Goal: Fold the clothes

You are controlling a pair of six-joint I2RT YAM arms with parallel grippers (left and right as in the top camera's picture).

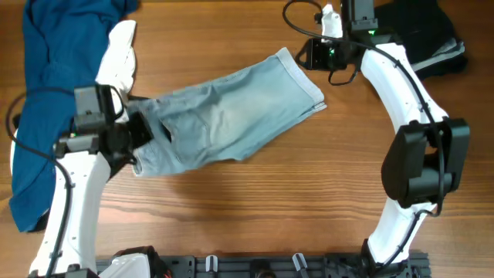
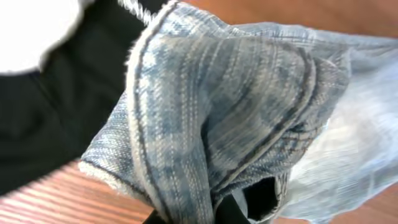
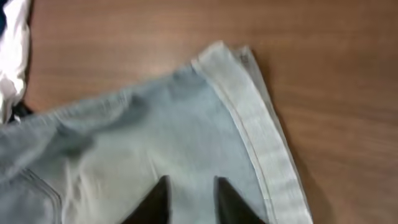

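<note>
The light-blue denim jeans (image 1: 231, 116) lie folded lengthwise across the table's middle, waist at the left and hemmed leg ends at the upper right. My left gripper (image 1: 141, 133) is shut on the waistband, which bunches over its fingers in the left wrist view (image 2: 211, 124). My right gripper (image 1: 315, 54) is open by the hem end. In the right wrist view its two dark fingertips (image 3: 191, 186) are spread over the denim (image 3: 155, 130), just left of the hem band (image 3: 249, 118). I cannot tell whether they touch the cloth.
A navy-blue garment (image 1: 46, 85) lies crumpled at the far left, partly under my left arm. A black garment with white stripes (image 1: 432, 38) sits at the top right behind my right arm. Bare wooden table (image 1: 270, 201) shows in front of the jeans.
</note>
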